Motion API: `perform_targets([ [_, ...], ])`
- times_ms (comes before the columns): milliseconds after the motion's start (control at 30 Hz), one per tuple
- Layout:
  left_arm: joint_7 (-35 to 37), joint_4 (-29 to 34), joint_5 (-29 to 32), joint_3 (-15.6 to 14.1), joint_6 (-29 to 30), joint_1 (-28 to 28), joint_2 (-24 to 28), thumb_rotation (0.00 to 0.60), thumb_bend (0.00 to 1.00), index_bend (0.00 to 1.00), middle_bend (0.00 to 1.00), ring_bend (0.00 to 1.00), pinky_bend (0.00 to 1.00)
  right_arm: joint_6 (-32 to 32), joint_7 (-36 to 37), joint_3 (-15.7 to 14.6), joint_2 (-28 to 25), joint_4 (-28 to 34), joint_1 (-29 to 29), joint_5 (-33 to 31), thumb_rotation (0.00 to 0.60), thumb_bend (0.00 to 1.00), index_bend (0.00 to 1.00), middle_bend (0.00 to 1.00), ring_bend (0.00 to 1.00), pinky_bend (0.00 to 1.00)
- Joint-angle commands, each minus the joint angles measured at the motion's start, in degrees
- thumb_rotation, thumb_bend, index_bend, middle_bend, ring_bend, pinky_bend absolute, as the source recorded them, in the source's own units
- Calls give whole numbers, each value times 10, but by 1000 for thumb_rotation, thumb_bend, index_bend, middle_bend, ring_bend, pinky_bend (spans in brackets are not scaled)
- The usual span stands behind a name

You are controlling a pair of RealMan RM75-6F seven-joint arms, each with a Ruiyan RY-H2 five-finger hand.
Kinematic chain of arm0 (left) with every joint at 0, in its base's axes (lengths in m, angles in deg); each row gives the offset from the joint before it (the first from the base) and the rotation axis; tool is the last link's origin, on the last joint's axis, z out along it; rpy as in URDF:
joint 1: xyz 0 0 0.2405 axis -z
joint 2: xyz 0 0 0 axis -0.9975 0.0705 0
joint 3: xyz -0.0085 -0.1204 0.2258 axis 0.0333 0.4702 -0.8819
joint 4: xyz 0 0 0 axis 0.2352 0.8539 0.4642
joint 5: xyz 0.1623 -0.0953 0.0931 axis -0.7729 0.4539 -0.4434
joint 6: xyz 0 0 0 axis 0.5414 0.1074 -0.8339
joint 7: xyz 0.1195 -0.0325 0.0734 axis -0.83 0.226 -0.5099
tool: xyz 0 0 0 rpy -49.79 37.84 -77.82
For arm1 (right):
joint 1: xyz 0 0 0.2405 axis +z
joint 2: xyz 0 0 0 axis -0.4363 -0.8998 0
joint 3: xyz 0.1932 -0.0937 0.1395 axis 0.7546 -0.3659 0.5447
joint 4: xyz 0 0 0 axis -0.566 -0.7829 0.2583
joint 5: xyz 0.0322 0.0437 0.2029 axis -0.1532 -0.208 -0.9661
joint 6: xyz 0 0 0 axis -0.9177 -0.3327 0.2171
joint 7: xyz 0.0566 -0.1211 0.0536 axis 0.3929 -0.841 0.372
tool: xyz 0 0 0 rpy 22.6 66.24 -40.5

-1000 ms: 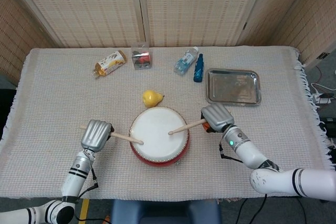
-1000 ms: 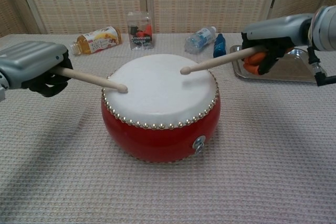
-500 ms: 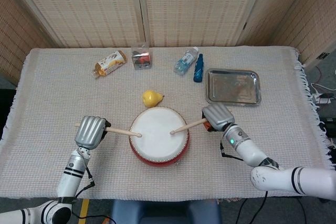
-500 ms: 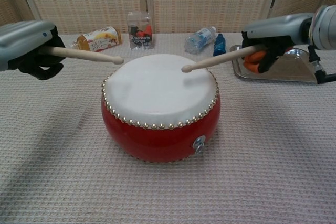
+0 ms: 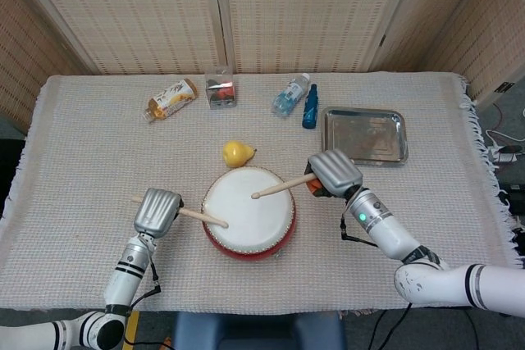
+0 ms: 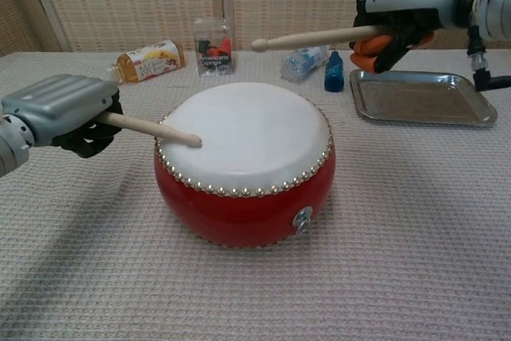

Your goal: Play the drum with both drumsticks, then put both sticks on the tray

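Chest view. Left drumstick (image 6: 152, 126): clamped in left robot hand (image 6: 68, 113) at its butt, tip on the white head of the red drum (image 6: 243, 161), which sits between both hands. Right drumstick (image 6: 315, 37): clamped in right robot hand (image 6: 399, 13), raised above the drum. Sticks look light, stiff, smooth wood; best held near the butt. Steel tray (image 6: 421, 97): on the counter, below the right hand.

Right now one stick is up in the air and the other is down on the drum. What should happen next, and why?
Probably the right hand brings its raised drumstick down onto the drum, since the left hand's drumstick already rests on the skin.
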Motion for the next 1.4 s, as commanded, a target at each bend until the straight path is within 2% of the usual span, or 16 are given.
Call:
perform_targets([
  [33, 29, 27, -13, 14, 26, -7, 17, 600, 595, 1000, 1000, 1000, 1000, 21, -16, -12, 8, -16, 3, -15, 600, 885, 1000, 1000, 1000, 1000],
  [200, 63, 65, -22, 30, 39, -14, 47, 600, 594, 1000, 1000, 1000, 1000, 51, -76, -50, 47, -60, 27, -75, 600, 885, 1000, 1000, 1000, 1000],
  [333, 67, 67, -16, 32, 34, -11, 47, 600, 595, 1000, 1000, 1000, 1000, 52, -125, -74, 68, -76, 48, -125, 600, 885, 1000, 1000, 1000, 1000],
  [400, 62, 60, -14, 28, 29, -7, 40, 600, 594, 1000, 1000, 1000, 1000, 39, -121, -64, 66, -64, 48, -123, 600, 884, 1000, 1000, 1000, 1000],
  [533, 32, 21, -2, 12, 10, 4, 9, 600, 594, 1000, 1000, 1000, 1000, 12, -65, -23, 38, -19, 27, -74, 600, 884, 1000, 1000, 1000, 1000],
  [733, -8, -7, 9, 0, 6, 11, -7, 600, 594, 1000, 1000, 1000, 1000, 9, -23, -1, 7, 4, 10, -39, 600, 885, 1000, 1000, 1000, 1000],
  [800, 6, 5, 1, 5, 20, 6, -1, 600, 594, 1000, 1000, 1000, 1000, 15, -22, -4, 11, -5, 9, -41, 600, 884, 1000, 1000, 1000, 1000],
  [1000, 48, 61, -25, 24, 53, -9, 45, 600, 594, 1000, 1000, 1000, 1000, 46, -61, -42, 58, -66, 22, -72, 600, 885, 1000, 1000, 1000, 1000],
  [1133, 58, 75, -22, 30, 52, -10, 56, 600, 595, 1000, 1000, 1000, 1000, 49, -88, -59, 82, -89, 30, -98, 600, 885, 1000, 1000, 1000, 1000],
  [1233, 42, 62, -15, 23, 40, -3, 43, 600, 594, 1000, 1000, 1000, 1000, 38, -90, -53, 78, -78, 32, -102, 600, 884, 1000, 1000, 1000, 1000],
  [1400, 0, 11, 5, 2, 9, 14, 1, 600, 594, 1000, 1000, 1000, 1000, 12, -54, -20, 46, -33, 18, -71, 600, 885, 1000, 1000, 1000, 1000],
])
